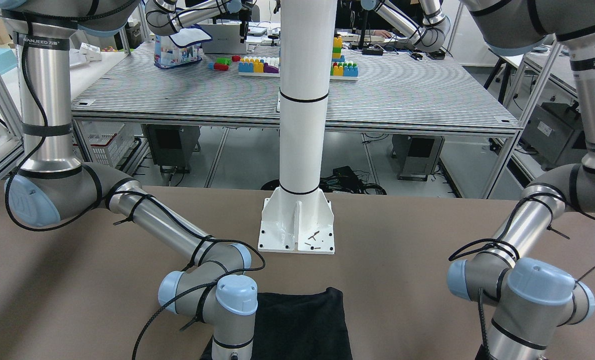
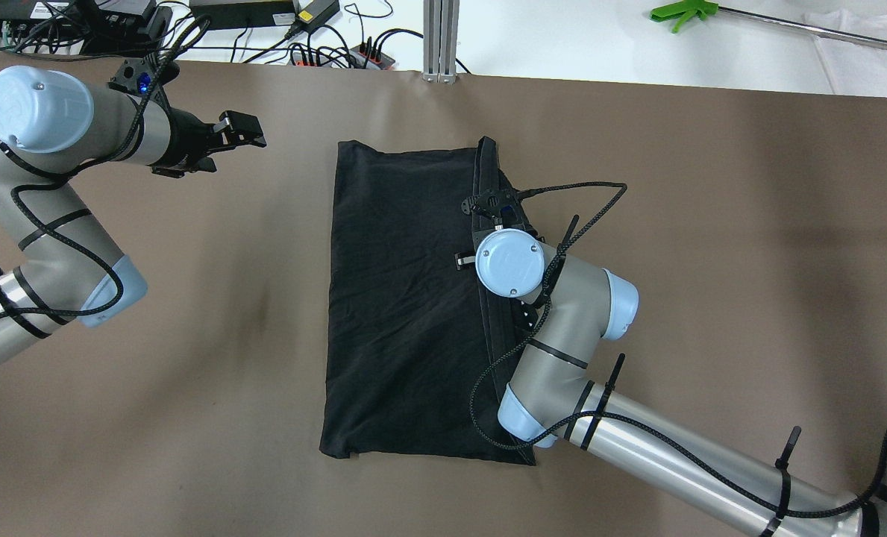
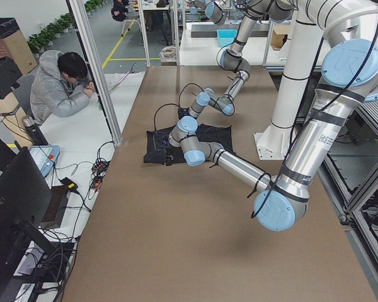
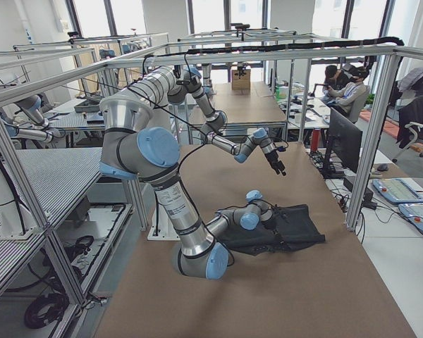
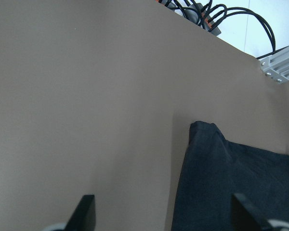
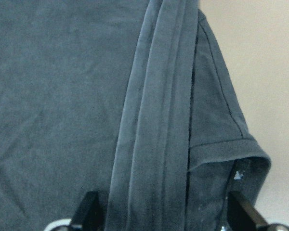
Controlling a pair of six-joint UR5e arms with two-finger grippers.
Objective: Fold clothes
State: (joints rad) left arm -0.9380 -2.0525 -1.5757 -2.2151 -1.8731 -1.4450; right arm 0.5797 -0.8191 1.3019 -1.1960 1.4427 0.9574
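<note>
The black cloth (image 2: 406,298) lies flat mid-table as a tall rectangle, with a folded, hemmed strip (image 6: 154,120) along its right edge. It also shows at the bottom of the front view (image 1: 297,325). My right wrist (image 2: 510,261) hangs over that right edge and hides the gripper from above. In the right wrist view the right gripper (image 6: 164,211) is open, its fingers straddling the folded strip close above it. My left gripper (image 2: 253,136) is open and empty, above bare table left of the cloth's far left corner (image 5: 202,130).
The white post's base plate (image 1: 297,225) stands on the robot's side of the cloth. Cables and power strips (image 2: 324,45) and an aluminium post (image 2: 441,37) line the far edge. A person (image 3: 63,88) sits beyond that edge.
</note>
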